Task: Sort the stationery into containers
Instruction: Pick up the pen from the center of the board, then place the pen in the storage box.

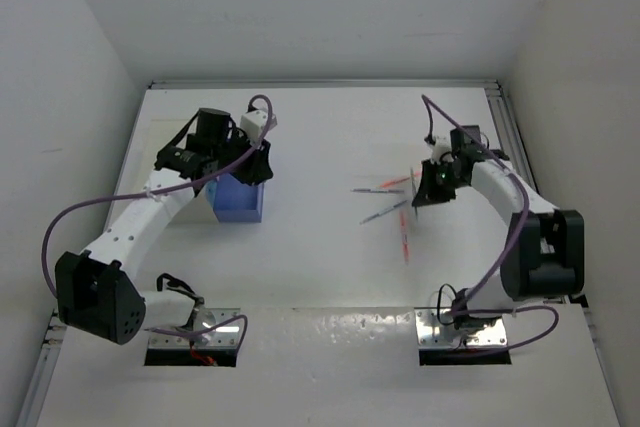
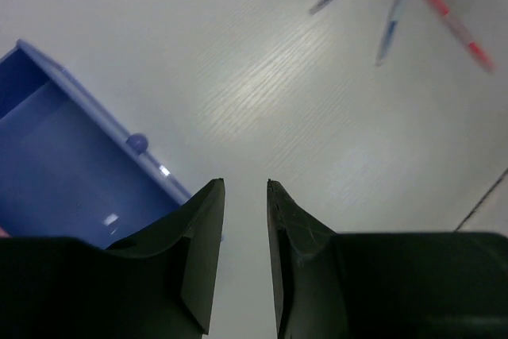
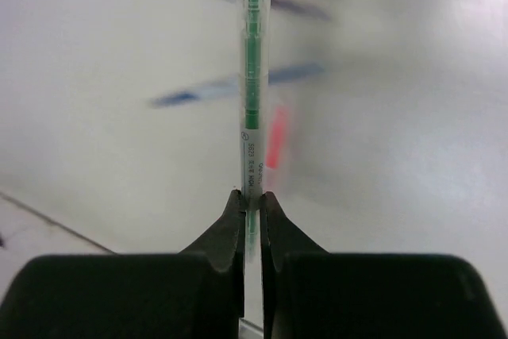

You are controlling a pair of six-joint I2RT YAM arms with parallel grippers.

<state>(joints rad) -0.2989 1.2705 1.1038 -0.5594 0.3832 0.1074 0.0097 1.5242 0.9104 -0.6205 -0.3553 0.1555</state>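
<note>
My right gripper (image 3: 252,196) is shut on a clear pen with a green refill (image 3: 252,77) and holds it above the table; it also shows in the top view (image 1: 428,190). Below it lie blurred pens: two blue ones (image 3: 230,87) and two red ones (image 3: 276,136). The top view shows the loose pens (image 1: 385,211) just left of that gripper. The blue drawer-box (image 1: 238,202) stands at mid left, open-topped (image 2: 63,172). My left gripper (image 2: 246,188) is open and empty beside the box's right edge, seen also from above (image 1: 256,167). The pink box is out of view.
In the left wrist view, two blue-tipped pens (image 2: 394,17) and a red one (image 2: 456,25) lie far off at the upper right. White walls enclose the white table (image 1: 330,137) at the back and both sides.
</note>
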